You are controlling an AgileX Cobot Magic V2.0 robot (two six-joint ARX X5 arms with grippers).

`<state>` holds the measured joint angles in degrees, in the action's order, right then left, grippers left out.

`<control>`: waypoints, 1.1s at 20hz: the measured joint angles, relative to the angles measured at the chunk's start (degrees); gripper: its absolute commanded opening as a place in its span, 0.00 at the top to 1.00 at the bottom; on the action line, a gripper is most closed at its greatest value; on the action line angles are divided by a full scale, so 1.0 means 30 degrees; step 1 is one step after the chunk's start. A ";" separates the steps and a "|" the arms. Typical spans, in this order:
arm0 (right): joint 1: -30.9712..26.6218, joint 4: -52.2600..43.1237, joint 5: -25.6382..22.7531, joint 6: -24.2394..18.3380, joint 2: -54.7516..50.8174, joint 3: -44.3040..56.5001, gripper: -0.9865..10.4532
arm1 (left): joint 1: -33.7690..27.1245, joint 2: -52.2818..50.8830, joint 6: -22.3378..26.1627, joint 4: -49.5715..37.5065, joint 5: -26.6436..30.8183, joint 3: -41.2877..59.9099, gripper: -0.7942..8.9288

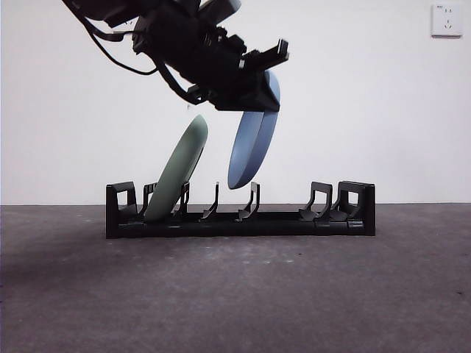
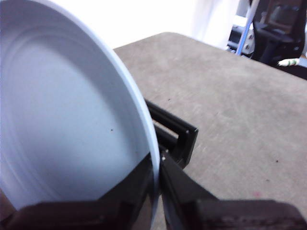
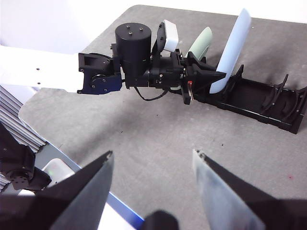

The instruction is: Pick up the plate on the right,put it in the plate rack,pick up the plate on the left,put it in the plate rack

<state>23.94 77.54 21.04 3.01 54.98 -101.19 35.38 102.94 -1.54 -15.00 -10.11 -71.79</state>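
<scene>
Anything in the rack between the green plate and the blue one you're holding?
Front view: one bare prong between the green plate and the blue plate, which the left gripper holds above the plate rack.

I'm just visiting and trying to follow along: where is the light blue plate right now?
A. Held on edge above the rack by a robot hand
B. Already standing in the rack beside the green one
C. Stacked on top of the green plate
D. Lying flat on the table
A: the left hand grips the light blue plate by its rim, its lower edge just above the plate rack, while the green plate already leans between the prongs.
</scene>
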 measured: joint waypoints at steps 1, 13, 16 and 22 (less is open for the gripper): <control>0.0000 0.0000 0.0000 0.0000 0.0007 0.0000 0.67 | -0.0036 0.0051 0.0015 -0.0007 0.0022 0.0000 0.93; 0.0000 0.0000 0.0000 0.0000 0.0000 0.0000 0.67 | -0.0248 0.0852 0.1916 0.1282 0.0299 0.0000 0.93; 0.0000 0.0000 0.0000 0.0000 0.0000 0.0000 0.67 | -0.0255 0.1202 0.2229 0.1705 0.0299 0.0000 0.93; 0.0000 0.0000 0.0000 0.0000 0.0000 0.0000 0.67 | -0.0262 0.1530 0.2667 0.1756 0.0379 -0.0015 0.93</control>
<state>23.94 77.54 21.04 3.01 54.98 -101.19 34.59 107.53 6.46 -9.74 -8.97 -71.83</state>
